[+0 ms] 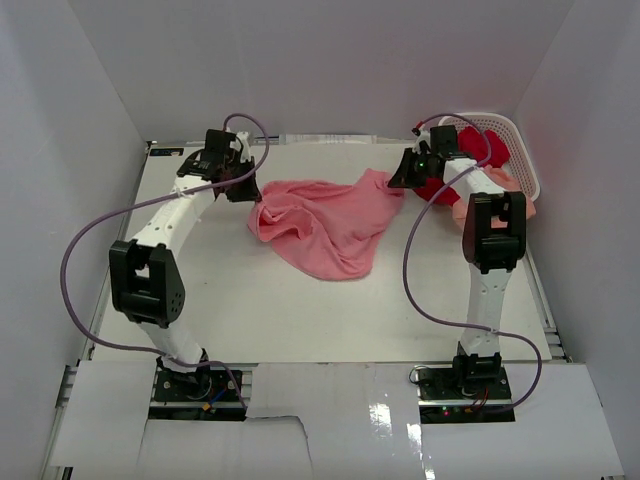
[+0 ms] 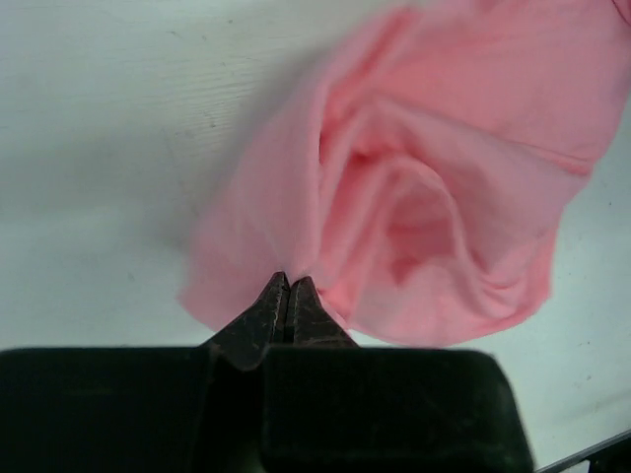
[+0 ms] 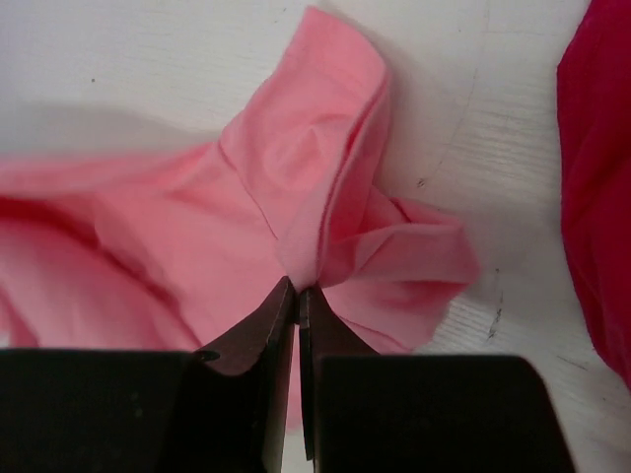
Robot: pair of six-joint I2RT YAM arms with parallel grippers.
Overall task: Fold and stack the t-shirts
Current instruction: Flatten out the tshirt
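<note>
A medium pink t-shirt lies crumpled on the white table, spread between the two arms. My left gripper is shut on the shirt's left edge; in the left wrist view its tips pinch pink cloth. At the shirt's right corner my right gripper is shut on a fold, and in the right wrist view the tips bite bunched pink fabric. A deep red t-shirt and a pale peach-salmon t-shirt lie at the back right, partly hidden by the right arm.
A white perforated basket stands at the back right corner behind the red shirt. White walls enclose the table on the left, back and right. Purple cables loop from both arms. The red shirt fills the right edge of the right wrist view.
</note>
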